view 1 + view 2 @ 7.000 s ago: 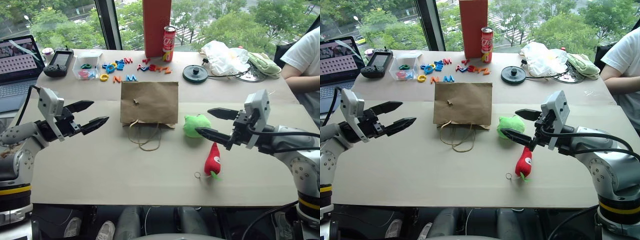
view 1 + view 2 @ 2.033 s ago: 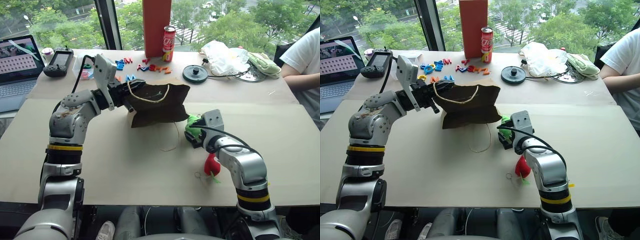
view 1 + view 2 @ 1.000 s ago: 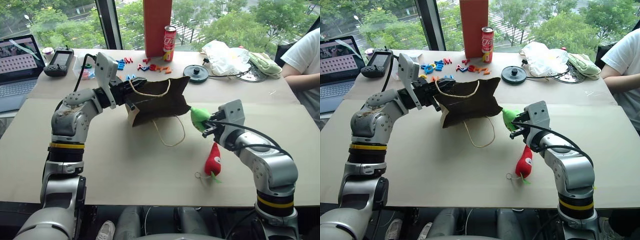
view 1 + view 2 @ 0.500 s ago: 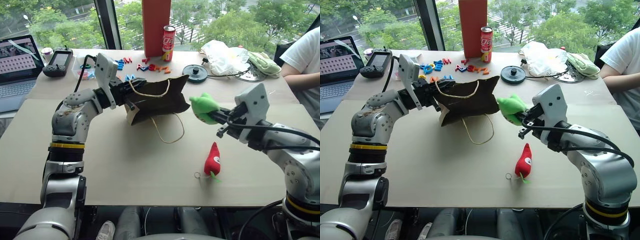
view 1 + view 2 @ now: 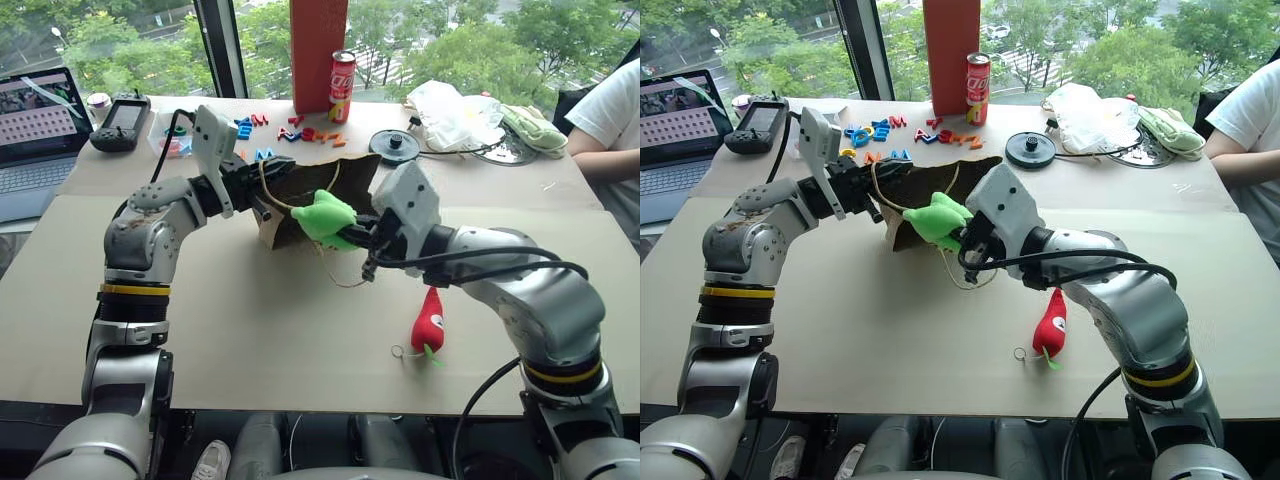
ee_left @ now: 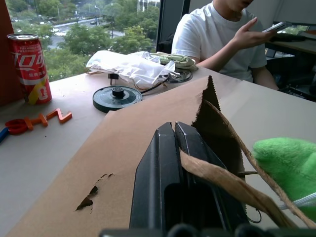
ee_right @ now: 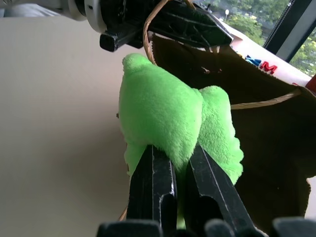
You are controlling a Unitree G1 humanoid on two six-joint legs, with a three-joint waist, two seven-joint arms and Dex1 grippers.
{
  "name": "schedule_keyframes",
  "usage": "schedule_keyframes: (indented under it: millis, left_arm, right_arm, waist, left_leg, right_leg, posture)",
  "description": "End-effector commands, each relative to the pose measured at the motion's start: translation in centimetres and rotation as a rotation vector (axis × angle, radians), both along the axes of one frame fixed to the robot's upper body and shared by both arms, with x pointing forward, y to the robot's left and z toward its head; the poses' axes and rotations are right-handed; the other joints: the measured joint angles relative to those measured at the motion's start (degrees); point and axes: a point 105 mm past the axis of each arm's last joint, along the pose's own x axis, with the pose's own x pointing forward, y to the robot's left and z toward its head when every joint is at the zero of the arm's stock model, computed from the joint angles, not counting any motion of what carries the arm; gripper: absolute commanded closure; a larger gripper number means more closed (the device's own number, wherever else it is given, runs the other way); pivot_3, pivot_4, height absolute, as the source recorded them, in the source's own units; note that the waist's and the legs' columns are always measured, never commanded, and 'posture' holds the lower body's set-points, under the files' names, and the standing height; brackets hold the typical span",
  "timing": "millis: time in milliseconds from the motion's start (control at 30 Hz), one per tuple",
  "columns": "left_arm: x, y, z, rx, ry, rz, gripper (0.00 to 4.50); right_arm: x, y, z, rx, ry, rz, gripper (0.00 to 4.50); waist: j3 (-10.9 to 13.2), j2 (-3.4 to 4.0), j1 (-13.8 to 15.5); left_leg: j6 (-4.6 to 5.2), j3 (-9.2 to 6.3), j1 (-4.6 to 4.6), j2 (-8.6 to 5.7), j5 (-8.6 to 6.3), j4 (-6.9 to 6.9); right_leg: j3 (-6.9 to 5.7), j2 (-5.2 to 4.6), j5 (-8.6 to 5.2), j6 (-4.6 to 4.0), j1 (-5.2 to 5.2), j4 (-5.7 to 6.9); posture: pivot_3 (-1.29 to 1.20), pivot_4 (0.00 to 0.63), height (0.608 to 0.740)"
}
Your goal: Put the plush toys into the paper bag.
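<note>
Right end effector (image 7: 174,168) clamped on green plush blob (image 5: 938,218), pinched deep, fabric bulging round the fingers: soft, light, squashes easily, best pinched mid-body. Blob held at mouth of paper bag (image 5: 345,180), not yet inside. Left end effector (image 6: 174,148) closed on bag rim, propping it open mid-desk. Bag thin, floppy. Red chili plush (image 5: 429,320) lying nearer the desk's front edge, right of bag, untouched.

Brown paper bag (image 5: 310,195), lifted off the table at its rim, mouth open toward the right, twine handle loop hanging down in front. Round bright-green plush (image 5: 325,215), raised in the air just at the bag's open mouth. Red chili plush (image 5: 428,320), green stem and keyring, lying on the table, apart from the bag.
</note>
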Motion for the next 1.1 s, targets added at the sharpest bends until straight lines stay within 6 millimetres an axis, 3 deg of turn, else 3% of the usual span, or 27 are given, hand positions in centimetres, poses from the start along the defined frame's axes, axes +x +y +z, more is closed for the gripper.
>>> schedule_keyframes:
  millis: [33,400,533,600,700,833,967,1100]
  left_arm:
    - [-0.6,-0.5,2.4,-0.016,-0.074,-0.030,4.50]
    - [-0.6,-0.5,2.1,-0.025,-0.061,-0.026,4.50]
    - [-0.7,-0.5,2.2,-0.026,-0.062,-0.028,4.50]
    - [-0.9,-0.8,2.2,-0.026,-0.063,-0.046,4.50]
    - [-1.9,-1.8,2.2,-0.031,-0.059,-0.125,4.50]
    - [-3.5,-2.7,2.1,-0.035,-0.046,-0.227,4.50]
    - [-5.3,-3.1,1.6,-0.016,-0.028,-0.333,4.50]
    - [-5.9,-2.8,0.7,0.035,-0.019,-0.361,4.50]
  right_arm:
    - [0.6,0.1,1.1,-0.001,-0.081,-0.009,4.48]
    - [2.8,-3.1,0.2,0.017,-0.054,-0.171,4.48]
    - [2.8,-3.1,0.0,0.006,-0.055,-0.167,4.48]
    - [2.7,-2.1,-0.1,-0.014,-0.057,-0.138,4.48]
    - [3.2,-0.7,-0.2,-0.026,-0.061,-0.119,4.48]
    - [4.6,-0.1,-0.2,-0.059,-0.061,-0.159,4.48]
    - [6.8,-0.9,-0.1,-0.055,-0.040,-0.275,4.48]
    - [8.7,-2.8,0.2,-0.035,-0.045,-0.414,4.48]
  waist:
    - [0.0,0.00,0.0]
    - [0.0,0.00,0.1]
    - [0.0,0.00,0.0]
    - [0.0,0.00,-0.1]
    - [0.0,0.00,-0.3]
    - [0.0,0.01,-0.2]
    - [0.0,0.01,-0.1]
    - [0.0,0.02,0.0]
  left_leg:
    - [0.00,0.00,0.00,0.00,0.00,0.00]
    - [0.00,0.00,0.00,0.00,0.00,0.00]
    - [0.00,0.01,0.00,0.00,0.00,-0.01]
    - [0.00,0.00,0.01,0.02,0.00,-0.01]
    - [0.00,0.01,0.02,0.05,0.00,-0.01]
    - [0.00,0.02,0.02,0.03,0.00,0.00]
    - [0.00,0.04,0.02,0.03,0.00,0.00]
    - [-0.01,0.07,0.01,0.03,0.00,-0.01]
  right_leg:
    - [0.00,0.00,0.00,0.00,0.00,0.00]
    - [-0.01,0.00,0.00,0.00,0.01,0.01]
    - [0.00,0.00,0.00,0.00,0.00,0.01]
    - [0.00,0.01,0.00,0.00,0.00,0.02]
    - [0.01,0.04,0.00,0.00,-0.02,0.02]
    - [0.01,0.03,0.00,0.00,-0.03,0.06]
    - [0.01,0.01,0.00,0.00,-0.02,0.06]
    - [0.00,0.01,0.00,-0.01,-0.03,0.06]
  posture:
    - [0.00,0.150,0.739]
    - [0.00,0.150,0.739]
    - [0.00,0.150,0.739]
    - [0.00,0.150,0.739]
    - [0.00,0.150,0.739]
    - [0.00,0.150,0.739]
    - [0.00,0.150,0.739]
    - [0.00,0.150,0.739]
